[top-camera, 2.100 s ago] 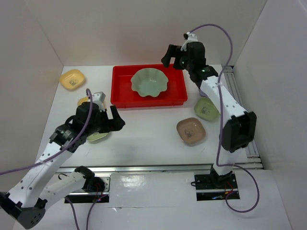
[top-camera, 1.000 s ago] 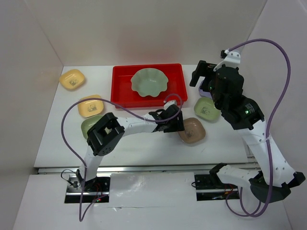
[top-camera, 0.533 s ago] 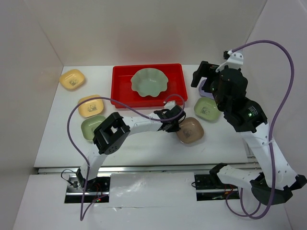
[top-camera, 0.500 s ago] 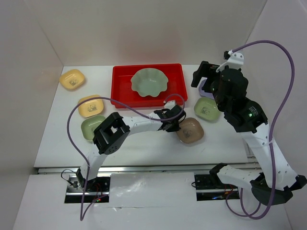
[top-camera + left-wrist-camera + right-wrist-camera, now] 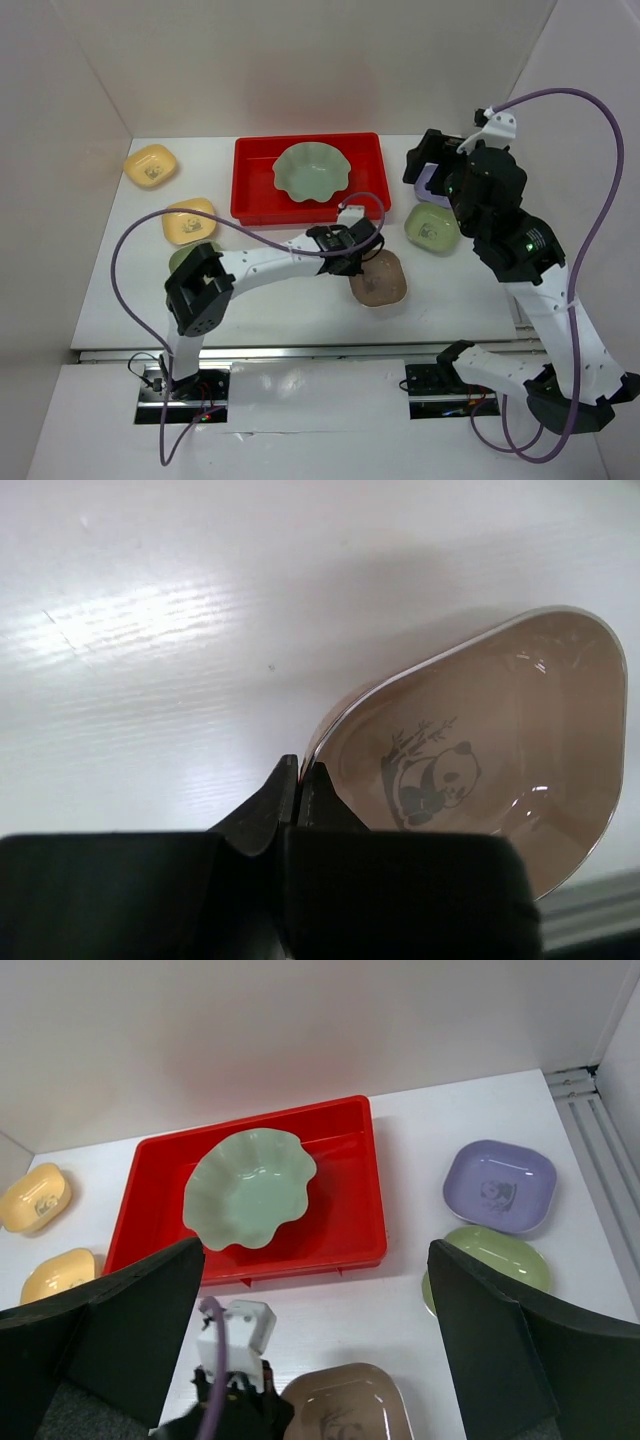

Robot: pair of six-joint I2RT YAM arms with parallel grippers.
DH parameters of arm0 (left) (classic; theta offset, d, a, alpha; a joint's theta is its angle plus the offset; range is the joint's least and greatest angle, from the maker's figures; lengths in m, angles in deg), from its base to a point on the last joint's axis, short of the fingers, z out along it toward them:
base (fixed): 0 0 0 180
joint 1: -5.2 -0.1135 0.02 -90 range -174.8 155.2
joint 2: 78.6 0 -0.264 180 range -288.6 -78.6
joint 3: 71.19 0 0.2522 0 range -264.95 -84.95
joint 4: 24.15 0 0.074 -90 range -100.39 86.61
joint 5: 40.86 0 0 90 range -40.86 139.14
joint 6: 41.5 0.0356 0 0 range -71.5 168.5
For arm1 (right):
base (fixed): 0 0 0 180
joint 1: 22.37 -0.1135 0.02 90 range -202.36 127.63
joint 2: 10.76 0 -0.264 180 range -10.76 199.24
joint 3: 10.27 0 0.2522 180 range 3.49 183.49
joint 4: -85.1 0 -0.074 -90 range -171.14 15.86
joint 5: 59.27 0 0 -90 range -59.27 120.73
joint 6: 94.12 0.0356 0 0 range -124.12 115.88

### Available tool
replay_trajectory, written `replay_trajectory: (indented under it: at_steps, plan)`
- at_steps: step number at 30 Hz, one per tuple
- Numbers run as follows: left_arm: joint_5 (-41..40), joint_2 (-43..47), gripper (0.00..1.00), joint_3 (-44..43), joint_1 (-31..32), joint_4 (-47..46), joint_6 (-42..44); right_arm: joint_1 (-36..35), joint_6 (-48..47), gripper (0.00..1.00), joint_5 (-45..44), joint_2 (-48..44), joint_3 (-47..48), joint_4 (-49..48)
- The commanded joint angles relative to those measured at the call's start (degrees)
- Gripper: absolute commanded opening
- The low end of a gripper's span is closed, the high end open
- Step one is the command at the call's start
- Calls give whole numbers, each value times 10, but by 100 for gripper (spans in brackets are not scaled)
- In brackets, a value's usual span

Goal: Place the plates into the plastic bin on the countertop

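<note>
The left pincer [image 5: 300, 778] is clamped on the rim of the brownish-pink dish [image 5: 480, 750], which is tilted, between the bench [image 5: 290, 305] centre and its front edge. The right pincer [image 5: 428, 166] stands apart near the right back corner.

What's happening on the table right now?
The left gripper is shut on the rim of the brownish-pink dish, which sits tilted over the countertop, in front of the red bin. Only the large pale-green dish is in the bin. The right gripper hangs open and empty near the lavender dish.
</note>
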Motion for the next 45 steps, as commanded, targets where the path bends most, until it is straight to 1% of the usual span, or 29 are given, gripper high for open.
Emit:
replay_trajectory:
  at_steps: [1,2,4,6,7,9,10,11,13,14,15,16,18,22,25,28,29,34,35,36,37,40,41,43,45]
  plan:
    - [10,79,0,-55,-15,9,110,-5,-6,100,-1,-20,9,-16]
    - [26,85,0,-83,-22,16,132,-5,-6,100,-1,-20,14,-16]
    - [19,91,0,-110,-47,31,150,-5,-6,100,-1,-20,14,-16]
    - [12,91,0,-156,-74,43,178,-5,-6,100,5,-25,14,-21]
    - [22,83,0,-178,-111,59,188,-5,-6,100,5,-25,14,-21]
    - [52,54,0,-234,-149,67,223,-5,-6,100,5,-30,14,-21]
    - [57,44,0,-247,-167,67,235,-5,-6,100,5,-30,14,-21]
    - [57,33,0,-260,-203,61,248,-5,-6,100,-1,-37,14,-21]
    - [76,-5,0,-306,-238,46,285,-5,-6,100,-7,-44,14,-21]
    - [83,-21,0,-324,-270,46,296,-5,-6,100,-7,-50,14,-15]
    - [91,-38,0,-364,-286,41,311,-5,-6,100,-13,-56,14,-15]
    - [119,-55,0,-381,-300,30,321,-5,-6,100,-13,-56,14,-15]
    - [143,-98,0,-398,-333,-3,347,-5,-6,100,-13,-61,9,-15]
    - [174,-147,0,-405,-358,-88,414,-5,-1,100,8,-66,-11,-15]
    - [191,-178,0,-411,-364,-104,443,-5,-1,100,19,-78,-28,-15]
    - [184,-200,0,-411,-369,-116,448,-5,4,100,25,-78,-35,-15]
    - [193,-200,0,-411,-378,-116,448,-5,4,100,31,-78,-35,-15]
    - [208,-218,0,-417,-407,-116,421,-5,4,100,31,-89,-42,-15]
    - [218,-226,2,-417,-408,-122,414,-5,4,100,31,-89,-47,-15]
    - [212,-226,8,-417,-413,-122,409,-5,4,100,31,-89,-47,-15]
    - [212,-231,22,-417,-413,-122,403,-5,4,100,31,-89,-52,-15]
    - [212,-231,42,-423,-413,-122,395,-5,4,100,36,-89,-57,-15]
    - [212,-231,52,-417,-413,-122,388,-5,4,100,36,-89,-57,-15]
    - [212,-231,65,-417,-413,-130,383,-5,4,100,36,-83,-64,-15]
    - [215,-231,70,-417,-413,-135,383,-5,4,100,36,-78,-75,-20]
